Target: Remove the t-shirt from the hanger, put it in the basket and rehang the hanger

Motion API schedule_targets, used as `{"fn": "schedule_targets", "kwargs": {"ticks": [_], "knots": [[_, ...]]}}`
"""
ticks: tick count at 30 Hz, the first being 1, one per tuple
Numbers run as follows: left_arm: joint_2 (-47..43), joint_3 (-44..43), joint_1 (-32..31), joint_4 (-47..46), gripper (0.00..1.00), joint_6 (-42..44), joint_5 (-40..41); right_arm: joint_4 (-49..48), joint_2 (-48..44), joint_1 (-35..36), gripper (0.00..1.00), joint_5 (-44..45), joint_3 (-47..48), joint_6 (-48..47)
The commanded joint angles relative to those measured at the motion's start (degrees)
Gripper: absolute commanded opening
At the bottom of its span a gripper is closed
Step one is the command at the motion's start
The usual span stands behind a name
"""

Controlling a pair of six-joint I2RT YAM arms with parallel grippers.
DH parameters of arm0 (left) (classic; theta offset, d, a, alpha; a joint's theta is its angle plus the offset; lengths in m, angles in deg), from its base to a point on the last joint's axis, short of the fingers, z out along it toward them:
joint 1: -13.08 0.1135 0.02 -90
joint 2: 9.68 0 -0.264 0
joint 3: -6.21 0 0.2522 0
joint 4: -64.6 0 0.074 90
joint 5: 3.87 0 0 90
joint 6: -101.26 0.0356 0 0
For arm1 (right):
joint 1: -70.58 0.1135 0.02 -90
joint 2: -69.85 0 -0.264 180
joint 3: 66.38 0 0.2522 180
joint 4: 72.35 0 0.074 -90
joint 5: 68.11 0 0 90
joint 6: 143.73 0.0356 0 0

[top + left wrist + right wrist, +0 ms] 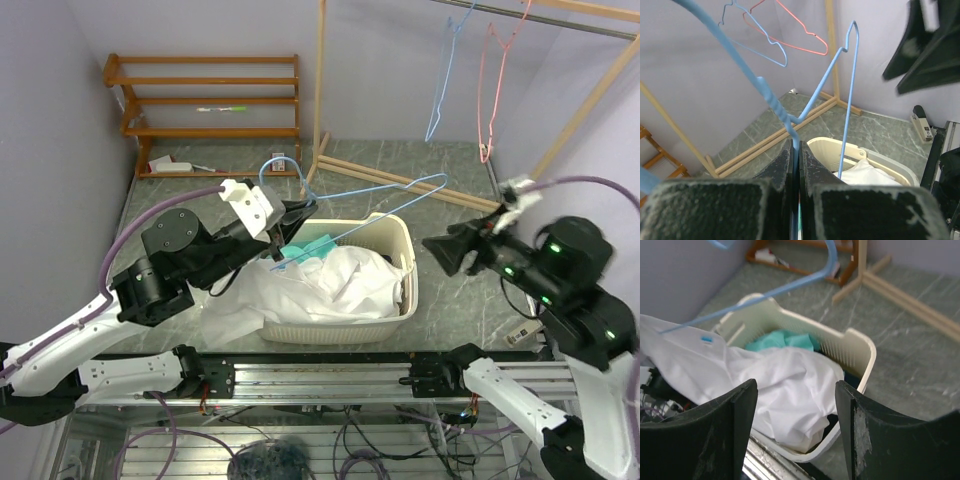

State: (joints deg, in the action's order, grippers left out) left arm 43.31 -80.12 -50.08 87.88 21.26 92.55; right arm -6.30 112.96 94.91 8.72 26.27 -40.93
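Note:
My left gripper (300, 213) is shut on the blue wire hanger (385, 190) near its twisted neck and holds it above the basket; its wire runs up from between the jaws in the left wrist view (772, 102). The white t-shirt (320, 285) lies crumpled in the cream laundry basket (405, 240), draping over its near-left rim. One hanger arm reaches down to the shirt (755, 375). My right gripper (447, 252) is open and empty, just right of the basket, above the table.
A teal garment (315, 247) lies in the basket under the shirt. A wooden clothes rack (330, 80) with a blue hanger (440, 80) and a red hanger (490, 90) stands behind. A wooden shelf (205, 100) is at the back left.

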Motion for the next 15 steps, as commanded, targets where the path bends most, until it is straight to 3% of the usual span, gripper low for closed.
{"fn": "schedule_targets", "kwargs": {"ticks": [1, 8, 15], "knots": [[-1.48, 0.93, 0.01, -3.11, 0.07, -0.45, -0.54, 3.21, -3.13, -0.08, 0.62, -1.0, 7.78, -2.37], [0.48, -0.95, 0.05, 5.23, 0.07, -0.2, -13.85, -3.43, -2.57, -0.08, 0.64, -23.45, 11.11, -2.52], [4.38, -3.58, 0.05, 9.46, 0.07, -1.56, -25.37, -8.42, 1.97, -0.15, 0.64, -30.36, 8.56, -2.53]]}}
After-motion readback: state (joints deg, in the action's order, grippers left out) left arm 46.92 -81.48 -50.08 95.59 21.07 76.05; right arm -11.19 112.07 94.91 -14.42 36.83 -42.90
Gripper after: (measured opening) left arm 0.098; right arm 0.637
